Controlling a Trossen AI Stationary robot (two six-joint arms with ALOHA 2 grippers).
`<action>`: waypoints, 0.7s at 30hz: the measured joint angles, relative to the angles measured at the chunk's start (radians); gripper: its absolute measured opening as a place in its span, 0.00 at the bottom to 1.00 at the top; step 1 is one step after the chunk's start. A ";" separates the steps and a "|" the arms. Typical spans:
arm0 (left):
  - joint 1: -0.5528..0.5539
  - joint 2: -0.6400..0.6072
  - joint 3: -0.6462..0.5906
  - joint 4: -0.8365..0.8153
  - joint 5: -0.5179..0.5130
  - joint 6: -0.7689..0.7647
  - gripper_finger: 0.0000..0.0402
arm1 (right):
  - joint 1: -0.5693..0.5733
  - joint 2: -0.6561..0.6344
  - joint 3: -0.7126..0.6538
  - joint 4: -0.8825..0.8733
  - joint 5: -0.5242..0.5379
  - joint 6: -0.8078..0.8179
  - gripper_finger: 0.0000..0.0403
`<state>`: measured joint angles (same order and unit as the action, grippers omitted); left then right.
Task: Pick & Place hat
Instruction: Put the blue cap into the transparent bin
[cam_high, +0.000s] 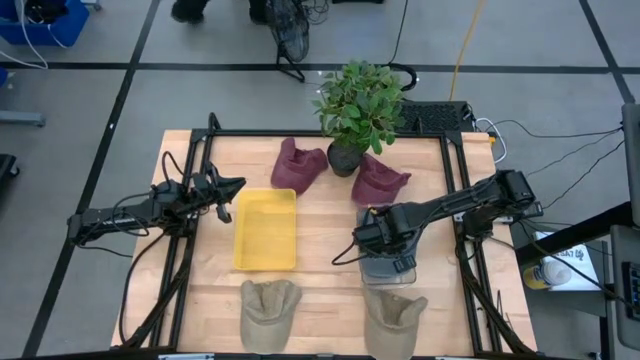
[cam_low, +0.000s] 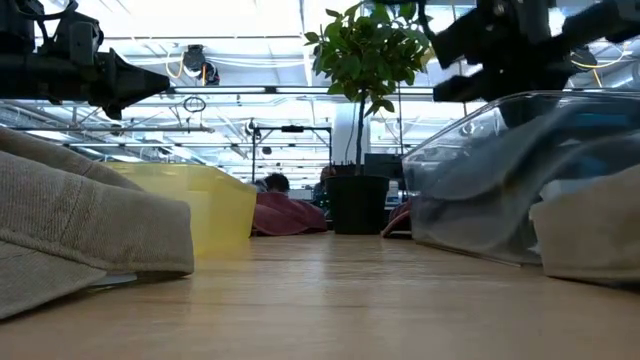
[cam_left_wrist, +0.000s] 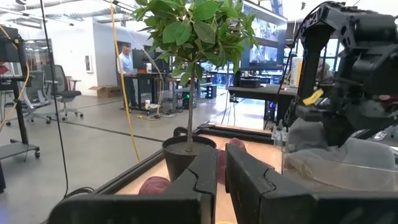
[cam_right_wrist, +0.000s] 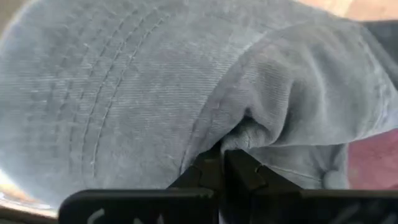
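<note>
A grey hat (cam_high: 384, 264) lies in a clear bin (cam_low: 470, 150) at the table's right middle; the hat fills the right wrist view (cam_right_wrist: 124, 87). My right gripper (cam_high: 367, 240) sits over it, shut on its cloth. My left gripper (cam_high: 238, 184) hovers shut above the table's left side, near the far end of a yellow tray (cam_high: 265, 230), touching nothing. Two maroon hats (cam_high: 298, 165) (cam_high: 380, 180) rest on the table's far part. Two tan hats (cam_high: 270, 310) (cam_high: 393, 320) lie at the near edge. My right gripper (cam_right_wrist: 224, 167) pinches a raised fold of the grey hat's cloth (cam_right_wrist: 247, 132) between its two fingertips, coming from above and pointing almost straight down. How many layers are in the fold does not show. The rest of the hat lies slack in the clear bin below the fingers.
A potted plant (cam_high: 355, 105) stands at the far middle between the maroon hats. A black frame (cam_high: 452, 170) runs round the table. The yellow tray (cam_low: 200, 205) has bare wood around it, as does the strip between the tan hats.
</note>
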<state>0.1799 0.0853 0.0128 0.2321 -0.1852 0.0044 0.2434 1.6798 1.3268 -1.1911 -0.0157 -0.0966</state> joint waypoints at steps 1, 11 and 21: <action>0.000 0.000 0.000 0.000 0.000 0.000 0.09 | -0.002 0.000 -0.017 0.012 -0.008 -0.001 0.00; 0.000 0.000 0.000 -0.001 0.000 0.013 0.09 | -0.012 -0.002 -0.151 0.129 -0.028 -0.007 0.00; 0.000 0.000 0.000 0.000 0.000 0.013 0.09 | -0.019 -0.030 -0.155 0.181 0.015 0.005 0.05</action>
<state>0.1799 0.0852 0.0128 0.2317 -0.1852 0.0177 0.2245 1.6499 1.1713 -1.0106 -0.0005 -0.0915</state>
